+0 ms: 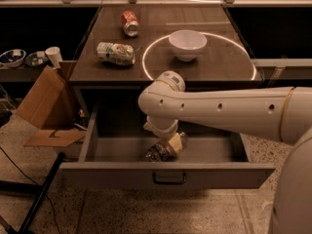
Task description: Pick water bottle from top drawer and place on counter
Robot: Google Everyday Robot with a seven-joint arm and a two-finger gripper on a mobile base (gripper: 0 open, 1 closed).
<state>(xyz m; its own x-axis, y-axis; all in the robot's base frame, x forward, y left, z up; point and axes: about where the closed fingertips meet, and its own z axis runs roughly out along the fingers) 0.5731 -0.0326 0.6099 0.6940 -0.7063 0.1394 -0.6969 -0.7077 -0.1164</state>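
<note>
Claw [171, 143]: set low inside the open top drawer [117, 174], under the wrist of the white arm [229, 112] that comes in from 3 o'clock. The wrist hides whether it is apart or clamped. Water bottle [157, 152]: lies tilted on the drawer floor against the claw at its 7 o'clock, a pose that suits a grasp from above. Clearances: the drawer front is close at 6 o'clock and the tabletop [161, 23] edge overhangs at 12, so the lift probably has to come up and outward. Bare wood shows right of the bowl [187, 44], away from the snack bag [115, 53] and soda can [129, 23] at 11.
</note>
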